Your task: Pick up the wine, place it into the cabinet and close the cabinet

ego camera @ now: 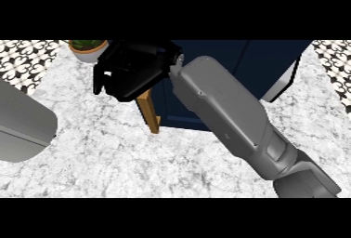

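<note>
My right hand (130, 69) is at the upper left, at the end of the grey forearm that crosses the view from the lower right. It rests against the top of the open cabinet door's wooden edge (149, 114), fingers relaxed and pointing down to the left, holding nothing that I can see. The dark blue cabinet (205, 88) stands behind the arm, which hides much of it. No wine bottle shows anywhere. Of my left arm only a grey forearm (21, 123) shows at the left edge; its hand is out of view.
A potted plant (87, 49) stands at the back left, close to my right hand. A light-edged panel (281, 83) of the cabinet juts out at the right. The marble counter (109, 158) spreads across the front, with patterned tiles (24, 60) behind.
</note>
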`<state>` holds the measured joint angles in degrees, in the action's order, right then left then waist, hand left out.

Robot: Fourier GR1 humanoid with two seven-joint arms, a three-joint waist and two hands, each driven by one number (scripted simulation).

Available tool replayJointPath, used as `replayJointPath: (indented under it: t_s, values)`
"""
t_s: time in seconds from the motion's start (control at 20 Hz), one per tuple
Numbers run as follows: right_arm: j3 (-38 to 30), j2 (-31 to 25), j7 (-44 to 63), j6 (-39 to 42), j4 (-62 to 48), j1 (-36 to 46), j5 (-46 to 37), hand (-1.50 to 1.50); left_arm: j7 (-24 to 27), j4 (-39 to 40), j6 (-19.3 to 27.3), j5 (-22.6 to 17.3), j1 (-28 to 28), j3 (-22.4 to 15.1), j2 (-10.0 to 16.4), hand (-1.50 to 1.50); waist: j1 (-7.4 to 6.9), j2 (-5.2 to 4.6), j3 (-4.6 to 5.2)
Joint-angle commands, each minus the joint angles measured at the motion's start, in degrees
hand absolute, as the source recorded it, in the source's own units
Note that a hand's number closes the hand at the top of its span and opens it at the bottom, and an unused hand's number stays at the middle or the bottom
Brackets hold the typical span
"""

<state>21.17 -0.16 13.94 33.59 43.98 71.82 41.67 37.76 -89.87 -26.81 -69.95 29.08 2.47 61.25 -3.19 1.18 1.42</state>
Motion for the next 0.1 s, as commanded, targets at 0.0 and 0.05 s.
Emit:
replayJointPath:
  t_s: [0.0, 0.05]
  values:
    - [-6.41, -7.90, -4.06, -8.95, -5.37, 1.11, -2.63, 1.50, 0.24, -0.63, -1.44, 1.39, -0.75, -0.48, -0.21, -1.50, 2.00, -2.05, -1.27]
    - [-5.86, -7.44, -4.37, -8.87, -6.06, 0.90, -3.32, 1.50, 1.20, -1.64, -1.89, 2.21, -0.93, -0.39, -0.88, -1.50, 1.23, -2.13, -1.25]
